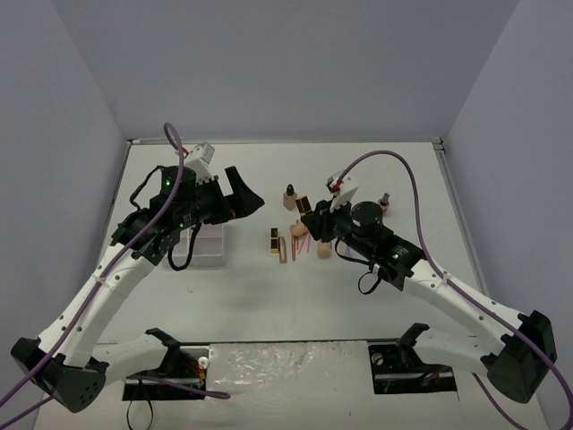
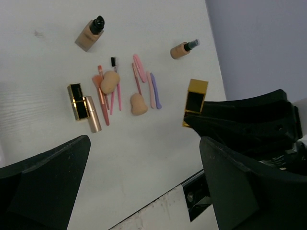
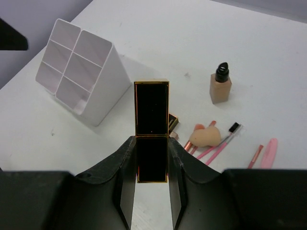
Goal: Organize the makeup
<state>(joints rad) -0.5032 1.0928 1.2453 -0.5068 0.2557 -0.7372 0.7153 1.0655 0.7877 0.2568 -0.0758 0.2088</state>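
Observation:
My right gripper point(image 1: 313, 220) is shut on a black-gold lipstick tube point(image 3: 151, 122), held upright above the table; the same tube shows in the left wrist view point(image 2: 196, 98). The rest of the makeup lies mid-table: a tan bottle with a black cap point(image 2: 89, 34), a second small tan bottle point(image 2: 182, 49), a black-gold lipstick point(image 2: 76, 101) beside a gold tube point(image 2: 93, 115), two peach sponges point(image 2: 110, 82), and pink and lilac sticks point(image 2: 154, 91). My left gripper point(image 1: 245, 199) is open and empty, raised left of the makeup.
The white compartmented organizer point(image 3: 79, 69) stands upright, openings facing up, at the left of the table point(image 1: 209, 244), partly under my left arm. Grey walls enclose the table at the back and both sides.

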